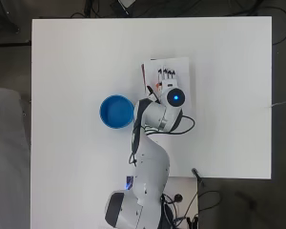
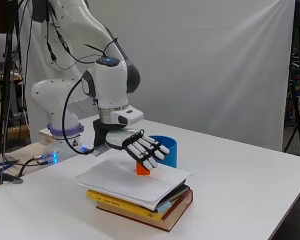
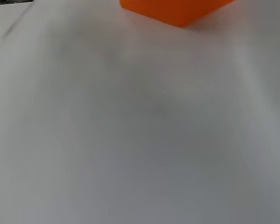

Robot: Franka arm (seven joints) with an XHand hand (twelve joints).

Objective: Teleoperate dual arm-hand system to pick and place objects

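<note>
Evidently set for a pick, the hand (image 2: pixel 140 145) hovers with fingers straight and spread, holding nothing, just above the orange block (image 2: pixel 142 169). That block sits atop the book stack (image 2: pixel 140 200); the blue bowl (image 2: pixel 166 150), probably its destination, stands just beyond.

Your hand (image 2: pixel 140 146) hovered open over the orange block (image 2: pixel 142 169), block sat on paper-topped book stack (image 2: pixel 140 197), blue bowl (image 2: pixel 166 151) behind
</note>
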